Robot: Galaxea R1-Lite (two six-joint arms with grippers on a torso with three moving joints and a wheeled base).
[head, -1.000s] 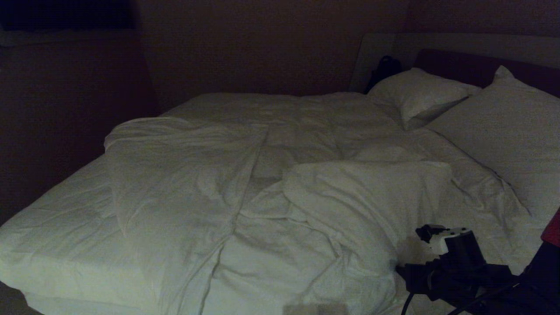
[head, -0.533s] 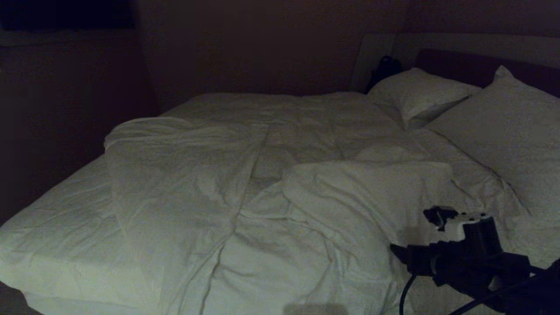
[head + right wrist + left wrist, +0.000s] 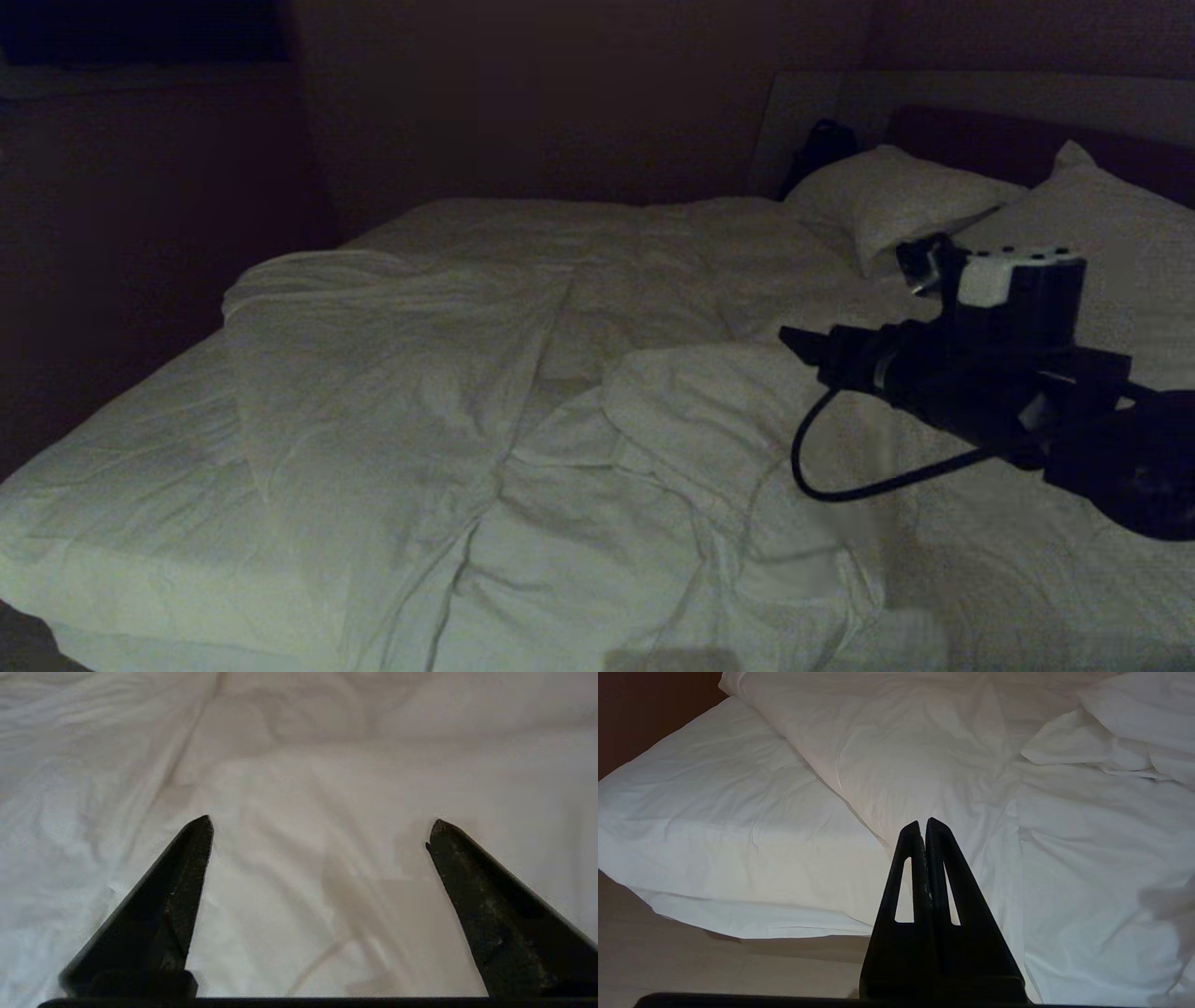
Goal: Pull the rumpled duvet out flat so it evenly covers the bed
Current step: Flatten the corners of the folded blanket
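one duvet [image 3: 523,392]: white, puffy, heavily creased, lying bunched on the bed [image 3: 121,485]. a long folded strip runs from the far left corner down toward the near edge; a second thick fold is heaped right of the middle [image 3: 747,411]. the left part of the mattress sheet [image 3: 131,467] lies bare beside the strip.

one bed: low and wide, white sheet over the mattress, pale base visible under the near left corner in the left wrist view [image 3: 738,961]. on it: the duvet and two pillows.

two pillows: white, at the head end on the right. the farther one [image 3: 887,201] leans by the headboard [image 3: 1008,140]; the nearer one [image 3: 1130,243] is partly hidden behind the right arm.

one dark object [image 3: 822,149] in the corner behind the farther pillow; what it is cannot be told.

one right gripper [image 3: 320,833]: fingers spread wide apart, holding nothing, hanging above the heaped fold of the duvet, apart from the cloth. in the head view it reaches in from the right [image 3: 803,347], a black cable [image 3: 840,481] looping beneath it.

one left gripper [image 3: 923,823]: fingers pressed together, empty, facing the near left corner of the bed and the duvet strip; out of the head view.
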